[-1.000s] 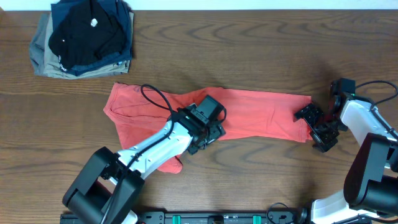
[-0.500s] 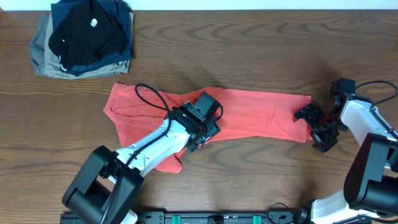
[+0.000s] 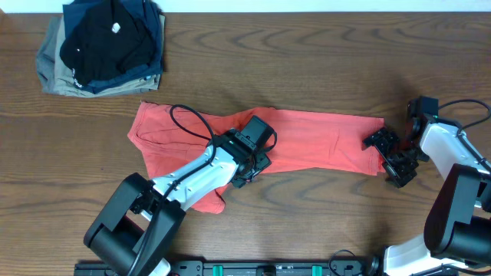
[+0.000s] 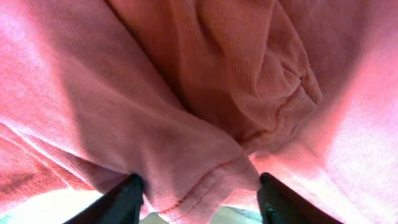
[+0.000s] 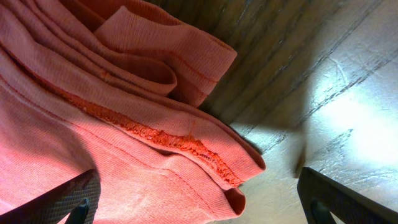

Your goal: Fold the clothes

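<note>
One T-shirt (image 3: 322,138) lies mid-table as a crumpled band running 9 to 3 o'clock, its edges uneven. Left gripper (image 4: 199,193) straddles a hem fold on the 6 o'clock edge; a firm clamp cannot be confirmed. Right gripper (image 3: 387,159) stands spread wide at the 3 o'clock end. Table (image 3: 307,61) wood lies open toward 12 o'clock, with a folded stack (image 3: 103,46) at 10 o'clock.

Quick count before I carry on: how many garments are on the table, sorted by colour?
Coral-red T-shirt: 1
Black folded garment: 1
Navy folded garment: 1
Grey-blue folded garment: 1
Total: 4
</note>
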Robot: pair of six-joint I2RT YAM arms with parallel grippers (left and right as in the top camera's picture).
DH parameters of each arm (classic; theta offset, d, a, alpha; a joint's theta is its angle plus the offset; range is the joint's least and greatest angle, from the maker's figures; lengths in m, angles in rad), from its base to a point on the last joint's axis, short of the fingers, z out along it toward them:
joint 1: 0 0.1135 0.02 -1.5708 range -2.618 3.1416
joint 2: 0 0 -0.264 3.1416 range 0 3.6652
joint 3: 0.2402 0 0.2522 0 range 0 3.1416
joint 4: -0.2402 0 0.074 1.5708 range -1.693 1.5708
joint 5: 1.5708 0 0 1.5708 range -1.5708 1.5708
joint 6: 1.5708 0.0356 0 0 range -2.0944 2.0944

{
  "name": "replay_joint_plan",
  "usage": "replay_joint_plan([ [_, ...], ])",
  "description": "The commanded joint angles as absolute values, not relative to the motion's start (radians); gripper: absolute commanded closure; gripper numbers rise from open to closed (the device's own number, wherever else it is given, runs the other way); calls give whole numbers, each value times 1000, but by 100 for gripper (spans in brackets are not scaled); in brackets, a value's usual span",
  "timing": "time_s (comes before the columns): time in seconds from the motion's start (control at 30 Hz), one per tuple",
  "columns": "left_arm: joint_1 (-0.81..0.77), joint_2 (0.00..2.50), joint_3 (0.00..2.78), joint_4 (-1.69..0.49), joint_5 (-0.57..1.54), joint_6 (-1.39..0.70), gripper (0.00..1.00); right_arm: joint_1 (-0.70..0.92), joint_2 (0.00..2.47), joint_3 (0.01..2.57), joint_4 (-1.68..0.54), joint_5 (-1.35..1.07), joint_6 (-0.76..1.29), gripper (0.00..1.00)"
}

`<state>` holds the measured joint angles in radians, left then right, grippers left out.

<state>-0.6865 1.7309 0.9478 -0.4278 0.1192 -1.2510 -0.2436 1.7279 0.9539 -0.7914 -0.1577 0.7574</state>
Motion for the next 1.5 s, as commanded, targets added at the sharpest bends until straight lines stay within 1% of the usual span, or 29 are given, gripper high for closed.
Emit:
replay_joint_plan([
  [0.0,-689,1744,962,-427,100,-1251,48,-237,1734,952,-792,-154,762,1],
  [0.23,-689,1733,962,-448,101,-1251,49,-237,1734,952,-792,-154,762,1],
  [0.37,-689,1714,962,-458,100,-1231,55,-237,1734,952,-792,-154,762,1],
  [0.63,-689,1707,962,-462,100,-1224,59,-237,1734,952,-792,-154,762,1],
  [0.93,-689,1707,962,-469,100,-1224,76,-237,1734,952,-792,-154,762,1],
  [1.07,-689,1707,962,-469,100,-1224,81,-237,1734,952,-792,-154,762,1],
  [1.1,-689,1707,962,-469,100,-1223,89,-237,1734,952,-792,-154,762,1],
  [1.13,-689,1705,962,-469,101,-1215,93,-237,1734,952,-792,-154,762,1],
  [1.33,-689,1665,962,-511,100,-1205,94,-237,1734,952,-792,-155,762,1],
  [1.47,-689,1596,962,-528,99,-1162,94,-237,1734,952,-792,-154,762,1],
])
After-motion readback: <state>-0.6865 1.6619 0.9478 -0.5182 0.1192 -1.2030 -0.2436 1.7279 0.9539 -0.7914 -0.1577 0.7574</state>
